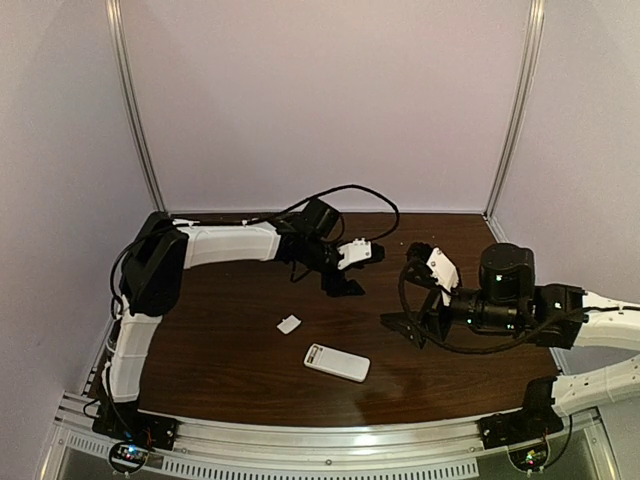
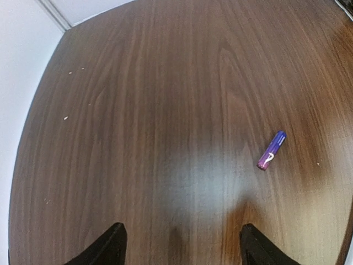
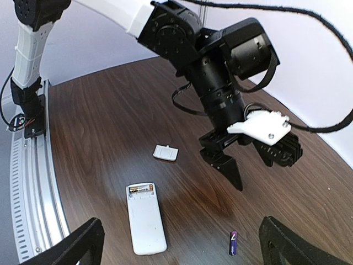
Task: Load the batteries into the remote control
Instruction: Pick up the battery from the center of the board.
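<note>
The dark wood-grain table [image 1: 220, 365] is enclosed by pale walls [image 1: 330, 100] on three sides, with its open side at the front. The white remote control [image 3: 148, 226] lies back-up near the front rail with its compartment open and a gold-brown battery [image 3: 140, 189] seated inside. The purple battery [image 2: 271, 150] lies loose nearby, and the small white cover [image 3: 165, 153] lies apart. The left gripper [image 2: 183, 229] and right gripper [image 3: 182, 223] are both spread wide and empty.

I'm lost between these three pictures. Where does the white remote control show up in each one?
Top external: the remote control lies low in the picture, near the centre.
Left wrist: just a sliver of it at the lower right edge.
Right wrist: lower left, its plain back facing up.
Shared landmark: the small white piece, lying just beyond the remote control in both views that show it.
</note>
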Robot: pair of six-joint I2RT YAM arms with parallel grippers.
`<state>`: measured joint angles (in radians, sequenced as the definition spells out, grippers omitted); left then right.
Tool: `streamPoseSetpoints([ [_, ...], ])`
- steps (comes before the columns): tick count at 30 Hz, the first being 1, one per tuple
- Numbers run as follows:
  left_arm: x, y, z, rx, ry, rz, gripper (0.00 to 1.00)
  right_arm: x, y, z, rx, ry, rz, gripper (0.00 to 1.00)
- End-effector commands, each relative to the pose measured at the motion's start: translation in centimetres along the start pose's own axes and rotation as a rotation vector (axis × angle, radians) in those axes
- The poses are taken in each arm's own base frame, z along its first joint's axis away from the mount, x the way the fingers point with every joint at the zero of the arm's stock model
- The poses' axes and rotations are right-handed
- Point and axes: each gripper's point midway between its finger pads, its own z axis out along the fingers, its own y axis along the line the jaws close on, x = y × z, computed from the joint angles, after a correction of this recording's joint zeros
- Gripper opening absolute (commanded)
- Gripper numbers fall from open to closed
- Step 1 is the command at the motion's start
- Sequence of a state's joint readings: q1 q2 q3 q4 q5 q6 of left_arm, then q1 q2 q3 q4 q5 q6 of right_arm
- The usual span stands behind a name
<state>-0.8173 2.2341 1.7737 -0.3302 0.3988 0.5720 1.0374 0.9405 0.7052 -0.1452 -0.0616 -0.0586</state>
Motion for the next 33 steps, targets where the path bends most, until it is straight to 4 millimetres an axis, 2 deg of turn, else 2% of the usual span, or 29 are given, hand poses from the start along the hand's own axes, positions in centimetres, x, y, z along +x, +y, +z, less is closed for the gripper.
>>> streamPoseSetpoints([
  [1, -0.4, -3.0, 2.8, 0.094, 0.025, 0.082, 0.72, 0.5, -1.0, -1.4, 0.056, -0.017, 0.06, 1.0],
  [9, -1.6, -5.5, 6.3, 0.138, 0.026, 0.151, 0.73, 0.1, -2.1, -2.6, 0.119, -0.051, 0.096, 1.0],
  [16, -2.3, -7.9, 7.9, 0.201, 0.017, 0.199, 0.66, 0.5, -2.2, -2.4, 0.123, -0.036, 0.097, 1.0],
  [20, -2.4, -8.9, 8.8, 0.234, 0.005, 0.2, 0.58, 0.0, -2.1, -2.8, 0.117, -0.057, 0.096, 1.0],
  [26, -2.1, -9.2, 9.7, 0.257, 0.003, 0.193, 0.5, -0.1, -1.4, -2.6, 0.076, -0.056, 0.086, 1.0],
  [33, -0.3, -9.9, 9.8, 0.28, 0.068, 0.165, 0.28, -0.2, -1.4, -2.5, 0.077, -0.055, 0.079, 1.0],
])
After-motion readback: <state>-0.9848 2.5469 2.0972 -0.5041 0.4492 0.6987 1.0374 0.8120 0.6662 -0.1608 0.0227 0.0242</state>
